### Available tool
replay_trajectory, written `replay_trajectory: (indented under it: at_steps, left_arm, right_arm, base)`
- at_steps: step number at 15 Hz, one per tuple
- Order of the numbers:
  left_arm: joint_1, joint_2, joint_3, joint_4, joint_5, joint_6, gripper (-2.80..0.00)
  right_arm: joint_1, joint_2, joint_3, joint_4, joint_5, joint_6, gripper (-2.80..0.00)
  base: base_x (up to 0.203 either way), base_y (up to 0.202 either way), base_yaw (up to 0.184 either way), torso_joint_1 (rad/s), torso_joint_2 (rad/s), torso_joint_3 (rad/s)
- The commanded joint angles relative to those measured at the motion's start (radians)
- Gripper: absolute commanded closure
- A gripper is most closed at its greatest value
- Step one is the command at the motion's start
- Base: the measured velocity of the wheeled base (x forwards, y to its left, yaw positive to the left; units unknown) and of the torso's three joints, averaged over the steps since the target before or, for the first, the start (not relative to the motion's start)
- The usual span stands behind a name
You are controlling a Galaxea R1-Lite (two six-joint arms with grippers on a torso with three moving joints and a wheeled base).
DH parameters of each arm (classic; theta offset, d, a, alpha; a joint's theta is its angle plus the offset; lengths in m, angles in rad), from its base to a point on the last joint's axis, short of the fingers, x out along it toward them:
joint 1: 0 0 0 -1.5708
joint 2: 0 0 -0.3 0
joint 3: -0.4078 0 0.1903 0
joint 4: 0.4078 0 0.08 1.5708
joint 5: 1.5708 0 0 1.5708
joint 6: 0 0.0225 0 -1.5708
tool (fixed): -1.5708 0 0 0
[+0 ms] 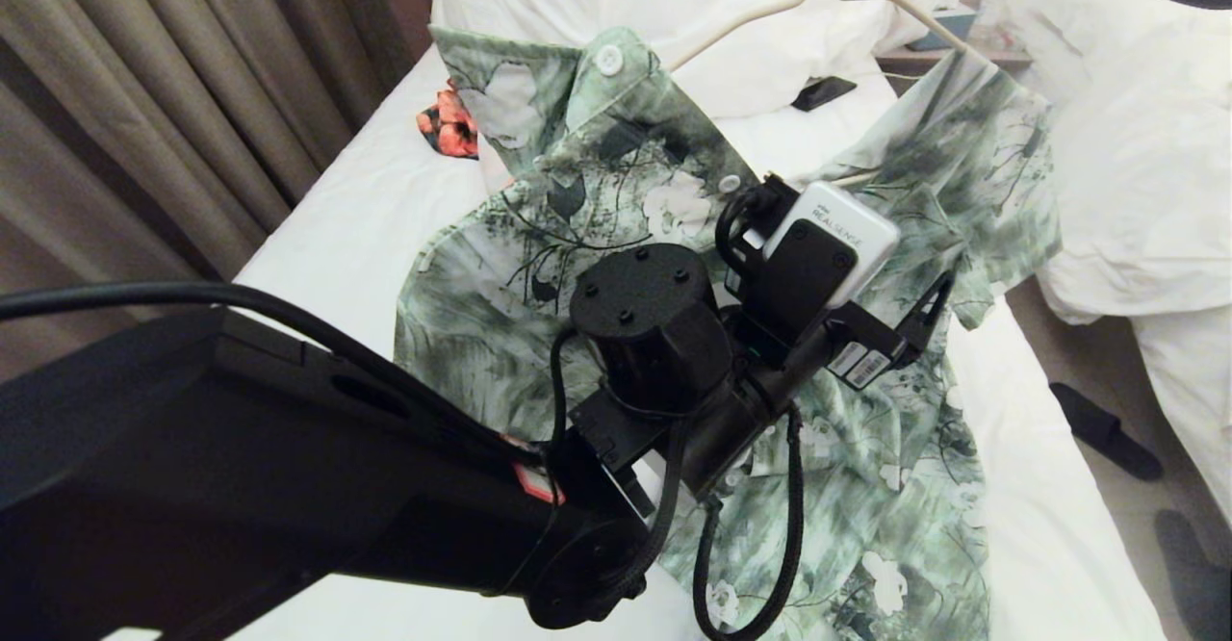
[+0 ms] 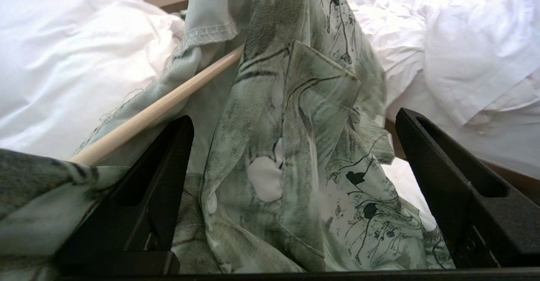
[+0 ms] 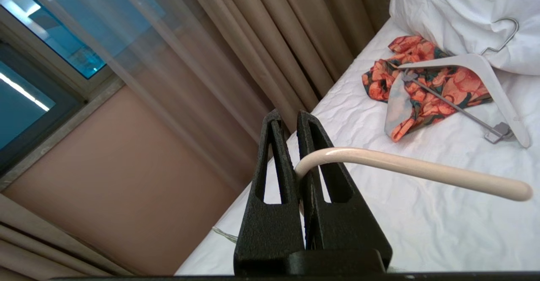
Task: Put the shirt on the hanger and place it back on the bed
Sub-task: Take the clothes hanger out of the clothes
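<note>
Right hand: pinches hanger hook.
Left hand: spread in wrist view, shirt between fingers, hanger arm just beside.

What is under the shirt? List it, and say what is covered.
The hanger runs under the shirt, one bare stretch showing between folds. The bed lies below. The hanger's shoulder ends and the sheet beneath the fabric are covered.

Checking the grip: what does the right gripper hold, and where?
The hanger, pinched at the bend of its hook by the right gripper, jaws shut.
</note>
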Motion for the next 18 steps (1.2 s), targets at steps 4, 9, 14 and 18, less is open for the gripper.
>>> replay_trajectory:
  at_steps: [4, 9, 14, 18]
  left_arm:
    - [-0.007, -0.003, -0.002, -0.006, 0.003, 0.004, 0.00]
    - [-0.007, 0.000, 0.000, -0.008, 0.000, 0.003, 0.00]
    - [-0.010, -0.003, -0.007, -0.006, 0.000, 0.002, 0.00]
    - [-0.010, -0.003, -0.007, -0.003, 0.000, -0.003, 0.00]
  right_arm:
    - [0.000, -0.006, 0.001, 0.001, 0.002, 0.002, 0.00]
    - [0.000, -0.005, 0.001, 0.001, 0.002, 0.002, 0.00]
    - [0.000, -0.006, 0.000, 0.001, 0.005, 0.019, 0.00]
    - [0.000, -0.008, 0.000, -0.001, 0.005, 0.019, 0.00]
  base:
    - [0.000, 0.000, 0.000, 0.000, 0.00, 0.000]
    - [0.000, 0.000, 0.000, 0.000, 0.00, 0.000]
    - [0.000, 0.000, 0.000, 0.000, 0.00, 0.000]
    - [0.000, 0.000, 0.000, 0.000, 0.00, 0.000]
